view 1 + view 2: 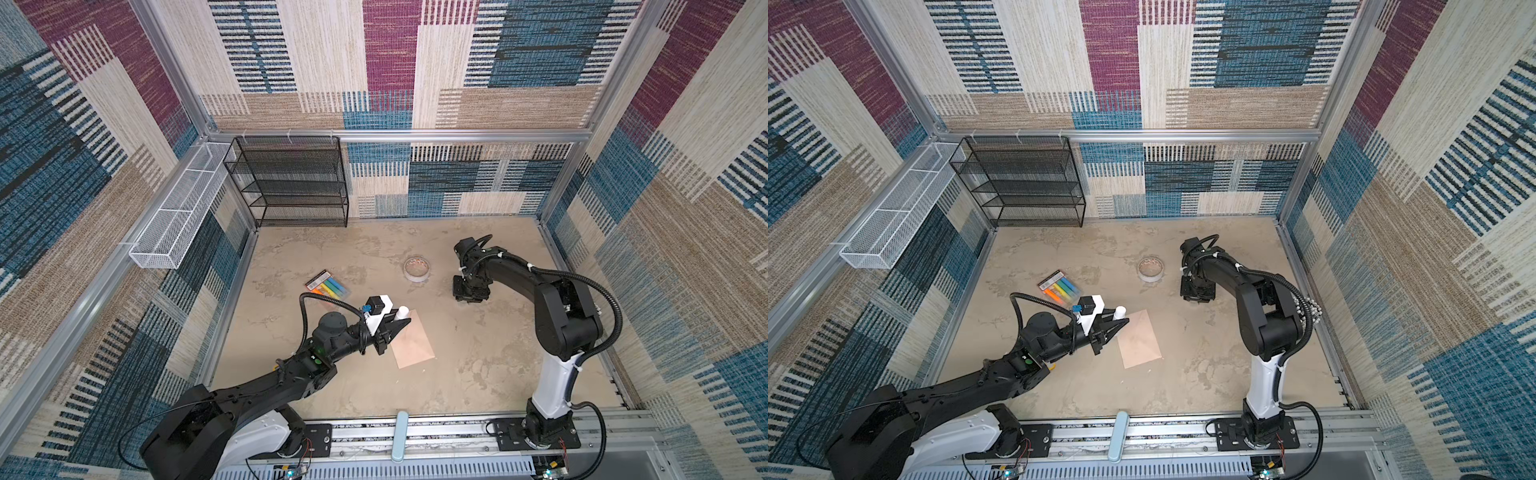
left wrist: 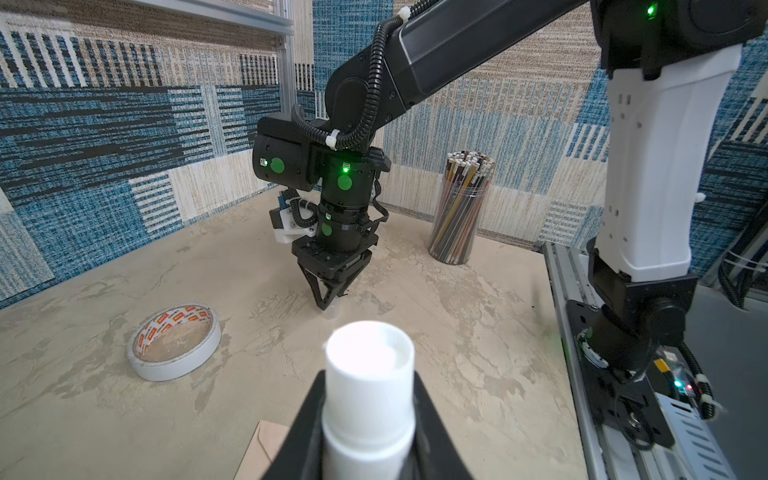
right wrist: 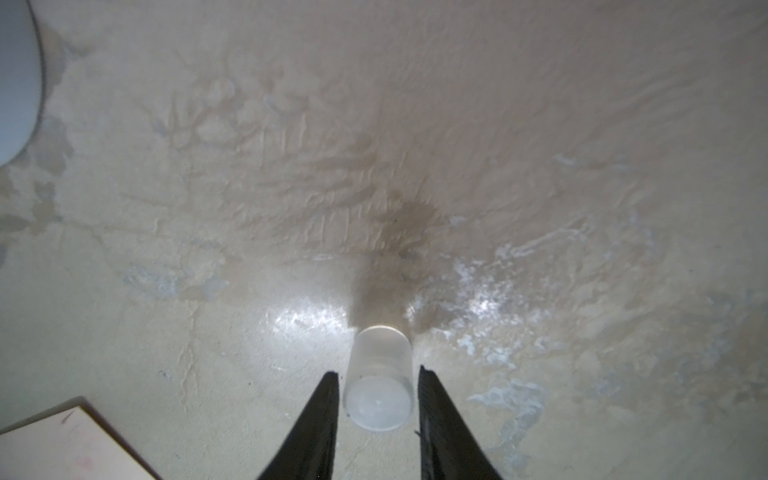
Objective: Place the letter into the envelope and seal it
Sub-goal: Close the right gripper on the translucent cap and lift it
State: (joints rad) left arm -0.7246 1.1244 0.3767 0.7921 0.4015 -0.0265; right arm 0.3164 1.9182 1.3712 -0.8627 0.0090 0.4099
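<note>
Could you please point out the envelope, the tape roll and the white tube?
envelope (image 1: 414, 344): in a top view, middle of its peach face
tape roll (image 2: 174, 370): left wrist view, white outer wall
white tube (image 2: 368, 395): left wrist view, upper body

Both top views look steeply down on the table (image 1: 478, 374); left wrist looks across it; right wrist, close above.

Enclosure walls (image 1: 390, 62) lined with blue, maroon and beige woven patchwork on aluminium framing (image 1: 399, 135); mottled beige tabletop (image 1: 478, 374); black mesh shelf unit (image 1: 291, 183) at back, white mesh basket (image 1: 174, 224) on side rail.
</note>
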